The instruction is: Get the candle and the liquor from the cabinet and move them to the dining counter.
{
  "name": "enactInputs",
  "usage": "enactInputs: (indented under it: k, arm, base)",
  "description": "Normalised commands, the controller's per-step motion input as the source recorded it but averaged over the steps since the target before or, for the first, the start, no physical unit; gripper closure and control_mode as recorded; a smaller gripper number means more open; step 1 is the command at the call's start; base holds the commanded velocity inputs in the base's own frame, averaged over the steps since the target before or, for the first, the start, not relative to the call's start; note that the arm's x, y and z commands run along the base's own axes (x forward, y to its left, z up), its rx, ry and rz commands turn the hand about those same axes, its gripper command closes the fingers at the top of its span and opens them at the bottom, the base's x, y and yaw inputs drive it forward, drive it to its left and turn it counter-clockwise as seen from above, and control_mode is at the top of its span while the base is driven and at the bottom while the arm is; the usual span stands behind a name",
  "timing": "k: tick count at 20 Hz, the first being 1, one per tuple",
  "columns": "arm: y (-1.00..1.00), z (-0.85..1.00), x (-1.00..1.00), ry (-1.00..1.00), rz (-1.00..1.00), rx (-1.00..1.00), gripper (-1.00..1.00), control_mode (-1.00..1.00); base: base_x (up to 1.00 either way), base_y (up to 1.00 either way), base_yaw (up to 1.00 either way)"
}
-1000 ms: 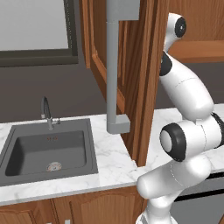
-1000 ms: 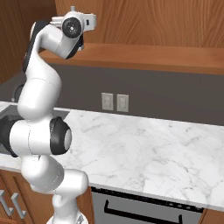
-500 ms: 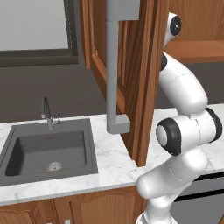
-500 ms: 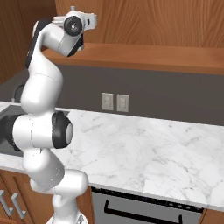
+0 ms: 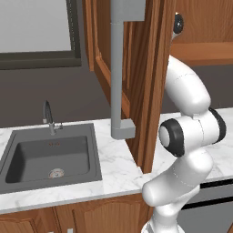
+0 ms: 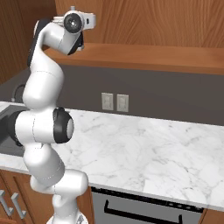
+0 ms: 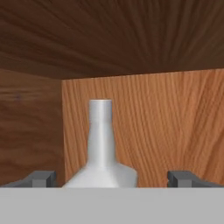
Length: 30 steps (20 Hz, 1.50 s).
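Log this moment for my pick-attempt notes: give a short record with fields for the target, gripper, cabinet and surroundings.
target: liquor, pale neck upright, inside the cabinet
gripper: gripper open, fingertips either side of the bottle, not closed on it
cabinet door: door swung open, grey bar handle
surroundings: grey sink in marble worktop

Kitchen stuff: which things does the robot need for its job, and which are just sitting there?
For the job:
- liquor, its pale neck between the open gripper's fingertips
- cabinet, door open

Just there:
- sink
- faucet
- wall outlets
- marble worktop
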Motion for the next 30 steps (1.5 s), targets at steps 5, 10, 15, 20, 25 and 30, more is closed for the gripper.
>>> enactInputs:
  k: [5, 10, 15, 20, 25, 30]
  arm:
    - [0.14, 0.00, 0.04, 0.10, 0.00, 0.00, -1.00, -1.00]
    - [0.06, 0.02, 0.08, 0.07, 0.00, 0.00, -1.00, -1.00]
    - [0.00, 0.08, 0.07, 0.00, 0.00, 0.00, -1.00, -1.00]
    - [0.00, 0.11, 0.05, 0.00, 0.00, 0.00, -1.00, -1.00]
    - [0.02, 0.01, 0.12, 0.01, 0.00, 0.00, -1.00, -1.00]
    - [0.06, 0.00, 0.18, 0.02, 0.00, 0.00, -1.00, -1.00]
  base:
    - [0.00, 0.00, 0.00]
    - [0.00, 0.00, 0.00]
    - [0.00, 0.00, 0.00]
    - [0.00, 0.00, 0.00]
    - [0.00, 0.00, 0.00]
    - [0.00, 0.00, 0.00]
